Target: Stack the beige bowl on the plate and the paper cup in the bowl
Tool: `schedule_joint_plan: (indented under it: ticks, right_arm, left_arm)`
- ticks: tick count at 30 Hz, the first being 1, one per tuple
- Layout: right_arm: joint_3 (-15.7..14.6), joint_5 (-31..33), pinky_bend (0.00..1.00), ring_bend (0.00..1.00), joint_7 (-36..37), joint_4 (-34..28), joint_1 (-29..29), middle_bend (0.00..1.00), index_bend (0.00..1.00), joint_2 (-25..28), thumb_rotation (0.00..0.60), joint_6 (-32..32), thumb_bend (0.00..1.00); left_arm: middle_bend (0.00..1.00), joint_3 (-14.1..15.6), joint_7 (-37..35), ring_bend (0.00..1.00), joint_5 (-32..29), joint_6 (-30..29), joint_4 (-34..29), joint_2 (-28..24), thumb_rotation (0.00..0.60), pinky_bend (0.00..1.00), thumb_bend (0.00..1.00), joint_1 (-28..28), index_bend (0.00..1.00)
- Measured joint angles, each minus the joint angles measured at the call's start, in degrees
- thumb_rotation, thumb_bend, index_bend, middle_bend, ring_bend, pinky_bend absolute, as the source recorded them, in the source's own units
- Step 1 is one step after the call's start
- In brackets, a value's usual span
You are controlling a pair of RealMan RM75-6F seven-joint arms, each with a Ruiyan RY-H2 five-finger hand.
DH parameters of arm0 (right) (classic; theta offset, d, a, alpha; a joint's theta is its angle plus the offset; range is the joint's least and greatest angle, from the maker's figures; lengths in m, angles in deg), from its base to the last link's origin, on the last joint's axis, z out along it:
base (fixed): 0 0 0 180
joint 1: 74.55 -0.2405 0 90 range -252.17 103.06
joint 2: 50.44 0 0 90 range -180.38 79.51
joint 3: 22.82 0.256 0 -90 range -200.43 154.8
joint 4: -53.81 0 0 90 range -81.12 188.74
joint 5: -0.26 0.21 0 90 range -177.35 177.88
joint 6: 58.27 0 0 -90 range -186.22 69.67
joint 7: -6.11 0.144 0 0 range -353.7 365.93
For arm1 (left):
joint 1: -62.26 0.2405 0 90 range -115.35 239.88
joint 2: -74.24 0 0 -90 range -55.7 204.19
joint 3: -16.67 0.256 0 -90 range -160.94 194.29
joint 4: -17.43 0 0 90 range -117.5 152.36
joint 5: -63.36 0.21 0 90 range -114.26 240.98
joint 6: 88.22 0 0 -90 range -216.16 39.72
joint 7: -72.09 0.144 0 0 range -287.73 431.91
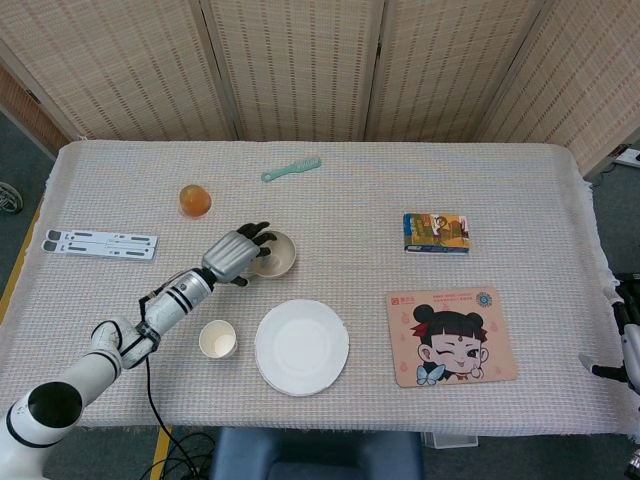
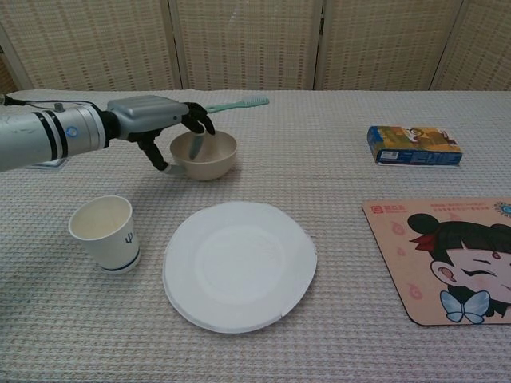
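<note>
- Beige bowl (image 2: pixel 205 154): left hand (image 2: pixel 156 121) grips its near-left rim, fingers inside.
- White plate (image 2: pixel 239 265): bare, just nearer.
- Paper cup (image 2: pixel 105 234): upright, left of plate.
- Right hand (image 1: pixel 628 340): at tabletop's right edge, grasp cannot be told.

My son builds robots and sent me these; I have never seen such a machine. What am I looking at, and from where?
It is a two-armed robot with human-like hands, at a table. One picture looks down from its head, the other forward from its chest. Its left hand reaches over the beige bowl, fingers inside the rim, thumb outside; a firm grip is not clear. The right hand waits at the table's edge. Also there: a white plate, a paper cup, a comb, a small box, a cartoon mat.
</note>
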Motion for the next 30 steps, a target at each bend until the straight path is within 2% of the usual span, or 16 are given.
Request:
schedule_joint_plan:
  ticks: [15, 30]
  right_arm:
    - [0.10, -0.08, 0.00, 0.00, 0.34, 0.36, -0.02, 0.00, 0.00, -0.06, 0.600, -0.37, 0.19]
    - [0.02, -0.74, 0.00, 0.00, 0.11, 0.13, 0.25, 0.00, 0.00, -0.17, 0.600, -1.50, 0.19]
  left_arm:
    - [0.23, 1.43, -0.53, 0.03, 0.19, -1.43, 1.54, 1.38, 0.600, 0.17, 0.32, 0.34, 0.60]
    - [0.24, 1.65, 0.71, 0.03, -0.55, -2.65, 1.12, 1.59, 0.600, 0.17, 0.36, 1.50, 0.63]
